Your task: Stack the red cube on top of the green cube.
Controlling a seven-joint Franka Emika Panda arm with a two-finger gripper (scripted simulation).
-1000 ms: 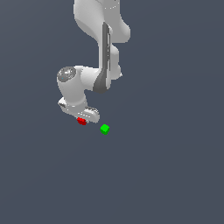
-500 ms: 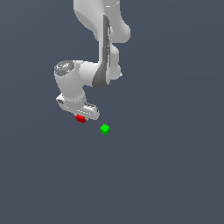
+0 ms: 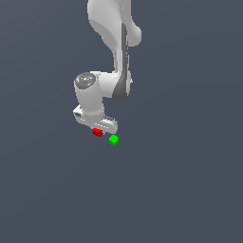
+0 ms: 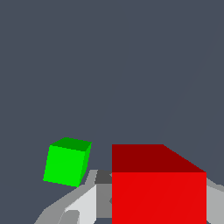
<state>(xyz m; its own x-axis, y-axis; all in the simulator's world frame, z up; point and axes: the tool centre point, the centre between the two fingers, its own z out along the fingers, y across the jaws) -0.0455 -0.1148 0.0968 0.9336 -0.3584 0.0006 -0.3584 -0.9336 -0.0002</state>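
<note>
My gripper [image 3: 98, 131] is shut on the red cube [image 3: 98, 132], which sits between the fingers under the white hand. In the wrist view the red cube [image 4: 158, 188] fills the near part of the picture, with a grey finger [image 4: 83, 202] on either side of it. The green cube [image 3: 113, 140] lies on the grey floor just to the exterior view's right of the red cube, apart from it. In the wrist view the green cube [image 4: 66, 162] is beside the red one and farther from the camera. Whether the red cube is off the floor I cannot tell.
The white arm [image 3: 114, 42] comes down from the top of the exterior view, above the cubes. Around them is plain dark grey floor [image 3: 180, 190].
The gripper with the red cube first rose slightly, then moved toward the exterior view's right, closer to the green cube. The green cube has not moved.
</note>
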